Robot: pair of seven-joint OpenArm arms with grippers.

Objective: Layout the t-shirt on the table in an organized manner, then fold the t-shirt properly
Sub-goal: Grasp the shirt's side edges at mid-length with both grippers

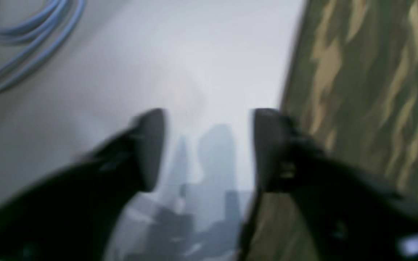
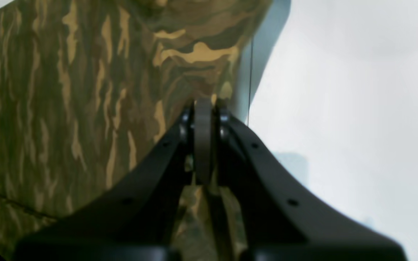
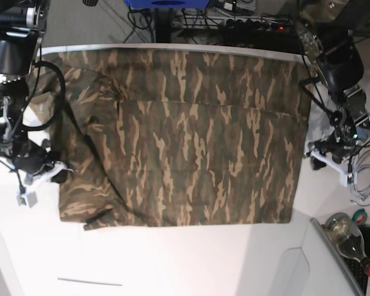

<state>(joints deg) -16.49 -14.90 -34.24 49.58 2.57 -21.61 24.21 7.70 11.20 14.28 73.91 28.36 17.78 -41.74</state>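
Observation:
The camouflage t-shirt (image 3: 185, 135) lies spread wide and mostly flat over the white table (image 3: 191, 259). On the base view's left, my right gripper (image 3: 57, 172) sits at the shirt's edge. In the right wrist view this gripper (image 2: 203, 108) is shut on a bunched fold of the t-shirt (image 2: 67, 108). On the base view's right, my left gripper (image 3: 316, 155) hovers just off the shirt's other edge. Seen from the left wrist, that gripper (image 1: 209, 148) is open with nothing but bare table (image 1: 194, 54) between the fingers, and the t-shirt (image 1: 368, 90) lies right beside one finger.
A glass bottle (image 3: 348, 234) lies off the table's front right corner. Light blue cable (image 1: 31, 29) coils on the table near the left arm, also visible as cable (image 3: 364, 182) in the base view. A power strip (image 3: 253, 23) and wires run behind the table.

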